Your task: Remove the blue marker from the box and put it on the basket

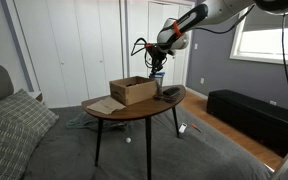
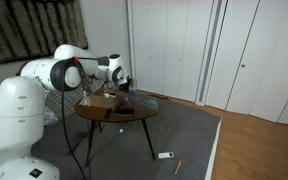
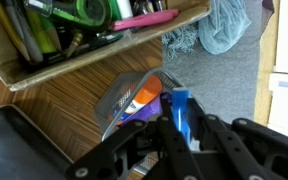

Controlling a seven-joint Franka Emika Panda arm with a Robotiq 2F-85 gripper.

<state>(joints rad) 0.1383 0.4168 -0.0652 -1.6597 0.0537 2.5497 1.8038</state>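
Holding the blue marker point(image 3: 180, 108) upright between its fingers, the claw point(image 3: 181, 128) is closed to a narrow gap around the barrel. It hangs just beside the cardboard box point(image 1: 132, 90), clear of the box's rim. In the wrist view the marker is outside the box wall point(image 3: 94, 55) and above a wire mesh basket holding a glue stick. Other pens, a green one point(image 3: 84, 12) among them, remain inside the box.

The removal step looks done, and the carry to the basket is in hand. This mesh container point(image 1: 170, 93) just off the box's side away from the paper sheet point(image 1: 102, 104) is probably that basket, though I cannot tell for sure. The next move calls for lowering, then opening the fingers.
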